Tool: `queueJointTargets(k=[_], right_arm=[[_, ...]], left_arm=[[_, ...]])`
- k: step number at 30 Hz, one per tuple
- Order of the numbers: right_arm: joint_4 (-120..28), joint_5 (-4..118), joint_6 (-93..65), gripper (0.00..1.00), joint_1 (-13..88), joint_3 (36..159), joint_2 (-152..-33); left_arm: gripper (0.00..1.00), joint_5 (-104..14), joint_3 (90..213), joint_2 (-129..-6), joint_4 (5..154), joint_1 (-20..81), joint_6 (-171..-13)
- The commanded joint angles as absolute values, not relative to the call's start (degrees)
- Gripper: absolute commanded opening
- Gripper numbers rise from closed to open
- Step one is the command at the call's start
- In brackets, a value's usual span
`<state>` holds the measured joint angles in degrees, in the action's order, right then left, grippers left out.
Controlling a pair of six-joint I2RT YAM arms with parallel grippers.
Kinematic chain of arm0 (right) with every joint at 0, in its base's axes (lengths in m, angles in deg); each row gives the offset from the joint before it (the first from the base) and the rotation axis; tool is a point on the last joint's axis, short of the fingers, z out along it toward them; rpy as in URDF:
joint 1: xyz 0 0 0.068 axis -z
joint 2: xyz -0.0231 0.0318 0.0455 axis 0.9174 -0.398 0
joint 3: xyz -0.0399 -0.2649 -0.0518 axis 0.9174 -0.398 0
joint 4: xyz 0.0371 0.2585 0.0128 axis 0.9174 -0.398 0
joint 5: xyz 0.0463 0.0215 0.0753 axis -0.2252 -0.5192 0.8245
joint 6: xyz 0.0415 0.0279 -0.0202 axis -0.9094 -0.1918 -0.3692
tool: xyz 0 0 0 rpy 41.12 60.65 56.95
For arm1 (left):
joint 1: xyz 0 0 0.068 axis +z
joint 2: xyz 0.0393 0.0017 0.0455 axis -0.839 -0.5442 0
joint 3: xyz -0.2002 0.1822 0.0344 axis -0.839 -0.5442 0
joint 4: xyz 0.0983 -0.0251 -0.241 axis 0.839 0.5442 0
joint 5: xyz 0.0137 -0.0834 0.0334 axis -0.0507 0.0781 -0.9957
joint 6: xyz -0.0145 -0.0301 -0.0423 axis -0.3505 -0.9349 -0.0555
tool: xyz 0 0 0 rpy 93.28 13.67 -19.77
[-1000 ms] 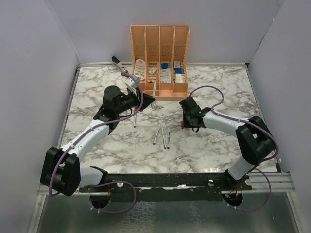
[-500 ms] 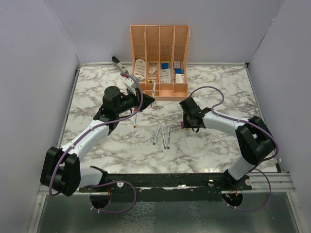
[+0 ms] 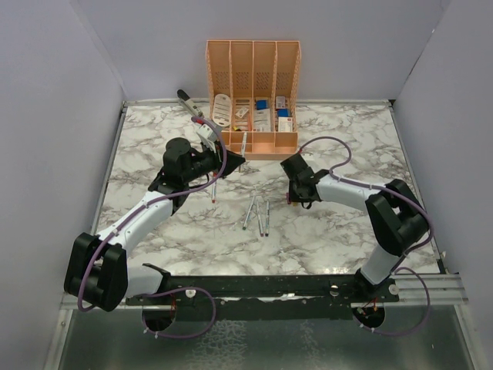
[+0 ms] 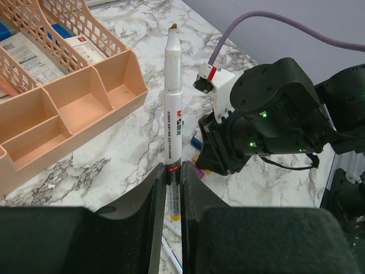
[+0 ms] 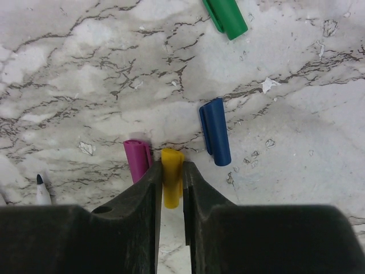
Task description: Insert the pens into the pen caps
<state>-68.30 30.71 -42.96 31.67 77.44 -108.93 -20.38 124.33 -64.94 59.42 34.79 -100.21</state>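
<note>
Right gripper [image 5: 171, 165] has just squeezed in narrow on the small yellow plastic pen cap [image 5: 171, 185] lying flat on the marble worktop [image 5: 85, 85], so I reckon it's grabbed and ready for the white marker pen [image 4: 173, 103] clamped in the left gripper [image 4: 173, 171].

The top external camera looks down from behind the arms over the whole tabletop [image 3: 339, 231]. The left wrist camera looks low across it at the right arm [image 4: 274, 108]. The right wrist camera faces straight down, close over pen caps [image 5: 215, 131] that both wrist views share.
</note>
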Motion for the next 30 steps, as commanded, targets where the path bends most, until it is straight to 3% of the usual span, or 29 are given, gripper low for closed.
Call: queueJointTargets(k=[1, 6, 17, 21, 30], right_arm=[[-71.2, 29.9, -43.5, 0.13, 31.4, 77.5, -112.7], [-73.5, 30.7, -43.7, 0.01, 31.3, 78.2, -112.8], [-69.6, 28.9, -36.2, 0.01, 31.4, 87.4, -106.7], [-59.5, 28.7, -30.2, 0.01, 31.5, 89.0, -101.9], [-22.1, 41.1, -20.9, 0.01, 31.8, 80.9, -91.9]], left_arm=[[0.00, -19.0, 123.6, -63.7, 57.5, 35.1, -100.5], [0.00, -19.7, 123.5, -63.6, 57.7, 35.1, -100.3], [0.00, -18.1, 125.3, -65.5, 58.9, 35.4, -97.7], [0.00, -17.7, 125.6, -65.2, 58.8, 35.5, -96.4], [0.00, -7.7, 125.1, -65.6, 51.0, 35.4, -99.5]])
